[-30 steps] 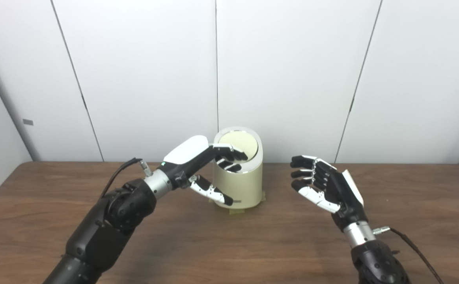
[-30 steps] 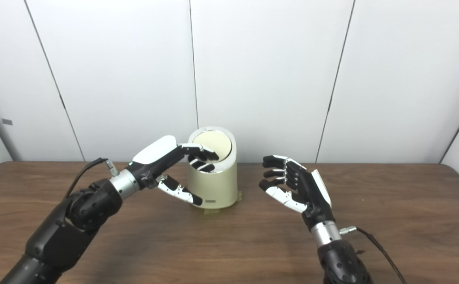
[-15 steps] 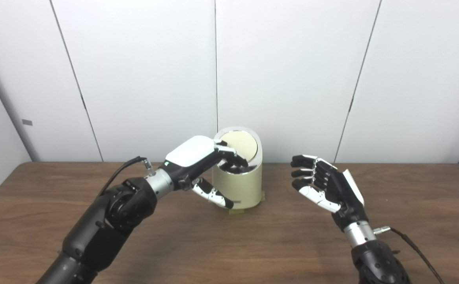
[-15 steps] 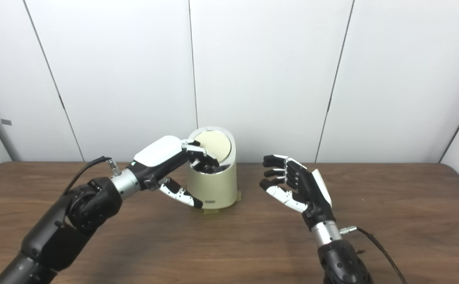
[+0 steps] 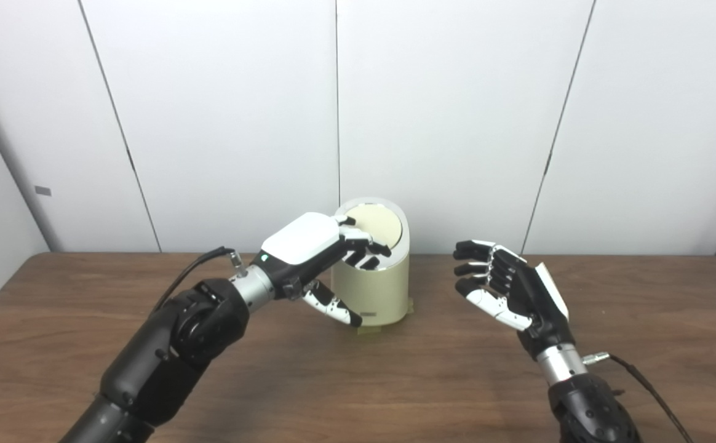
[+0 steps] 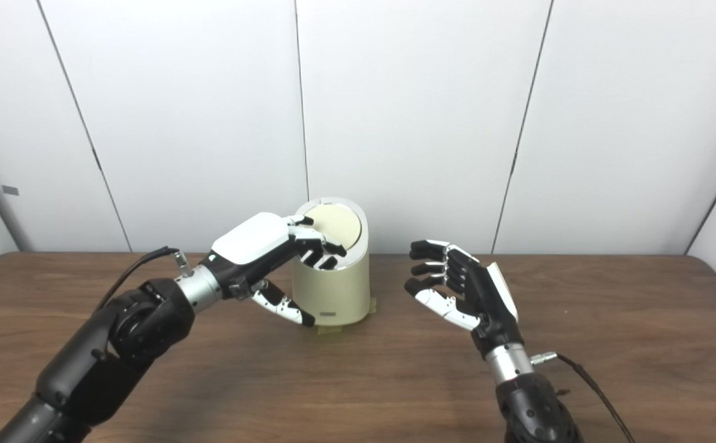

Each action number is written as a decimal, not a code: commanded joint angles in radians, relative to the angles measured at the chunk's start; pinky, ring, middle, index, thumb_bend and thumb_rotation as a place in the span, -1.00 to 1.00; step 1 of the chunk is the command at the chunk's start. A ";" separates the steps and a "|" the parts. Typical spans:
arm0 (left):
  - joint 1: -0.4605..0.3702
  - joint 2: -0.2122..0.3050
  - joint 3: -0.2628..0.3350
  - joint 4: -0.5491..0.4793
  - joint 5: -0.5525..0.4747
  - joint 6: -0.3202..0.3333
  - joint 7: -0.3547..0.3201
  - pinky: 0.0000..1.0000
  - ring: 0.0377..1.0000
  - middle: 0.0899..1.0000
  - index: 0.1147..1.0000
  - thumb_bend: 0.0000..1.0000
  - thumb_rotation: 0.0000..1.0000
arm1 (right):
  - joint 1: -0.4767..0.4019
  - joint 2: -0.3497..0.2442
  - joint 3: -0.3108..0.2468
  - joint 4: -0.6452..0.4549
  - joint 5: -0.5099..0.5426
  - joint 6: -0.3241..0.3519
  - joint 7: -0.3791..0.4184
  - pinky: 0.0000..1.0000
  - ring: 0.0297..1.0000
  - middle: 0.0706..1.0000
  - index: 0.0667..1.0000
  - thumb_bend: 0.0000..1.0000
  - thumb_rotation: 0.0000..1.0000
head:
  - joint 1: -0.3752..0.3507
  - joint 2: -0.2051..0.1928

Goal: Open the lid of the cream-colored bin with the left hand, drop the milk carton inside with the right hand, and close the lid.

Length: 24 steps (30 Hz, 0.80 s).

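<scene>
Dark wood table, white panelled wall, cream bin

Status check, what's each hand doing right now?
Left hand fingers curled on bin lid. Right hand open, empty. No milk carton visible.

A cream-colored bin stands upright toward the back of the brown wooden desk, close to the white panelled wall. Its round lid is tilted up at the back. The left hand reaches over the bin's front rim, fingers curled at the lid's lower edge, thumb beside the bin's wall. The right hand hovers apart to the right, empty, its fingers half curled.
</scene>
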 commanded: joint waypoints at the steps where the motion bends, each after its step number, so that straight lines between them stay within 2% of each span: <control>1: 0.004 -0.005 -0.018 0.027 0.026 0.000 -0.020 0.84 0.45 0.62 0.63 0.60 -0.83 | -0.029 -0.004 -0.005 -0.037 0.008 -0.018 -0.007 0.10 0.28 0.38 0.33 0.12 -0.06 | -0.001 0.001; 7: 0.003 -0.017 -0.011 0.039 0.018 0.004 -0.013 0.86 0.54 0.74 0.71 0.58 -0.85 | -0.026 -0.003 -0.005 -0.043 0.005 -0.012 -0.009 0.09 0.28 0.37 0.33 0.15 -0.04 | -0.001 0.005; 13: 0.005 -0.021 -0.004 0.041 0.012 0.015 -0.018 0.88 0.57 0.79 0.70 0.59 -0.84 | -0.022 -0.001 -0.005 -0.051 0.004 -0.005 -0.011 0.09 0.28 0.37 0.33 0.18 -0.03 | -0.001 0.009; 24: -0.002 -0.027 -0.004 0.054 0.015 0.020 -0.020 0.87 0.55 0.77 0.67 0.63 -0.87 | -0.018 0.004 -0.002 -0.072 0.005 0.012 -0.011 0.09 0.29 0.37 0.32 0.15 -0.04 | -0.005 0.011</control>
